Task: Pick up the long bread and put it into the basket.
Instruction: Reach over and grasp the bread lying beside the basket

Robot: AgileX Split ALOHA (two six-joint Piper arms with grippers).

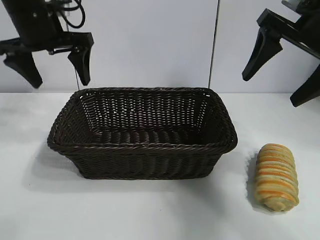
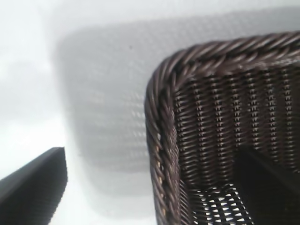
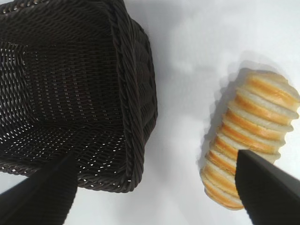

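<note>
**Loaf not yet picked up**

Nearest us, the long bread [image 1: 276,177] lies on the table [image 1: 150,215], just right of the empty basket [image 1: 142,131]; pick and place remain. Farther back, left gripper [image 1: 52,64] and right gripper [image 1: 280,82] hover, jaws apart, holding nothing. Only the right wrist view shows its fingers above the loaf.

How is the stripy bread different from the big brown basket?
The long bread is golden with orange and pale yellow stripes; the basket is dark brown woven wicker. The long bread is much smaller than the basket. The long bread is a rounded solid lump; the basket is open on top with nothing inside. Both sit on the white table, apart from each other.
</note>
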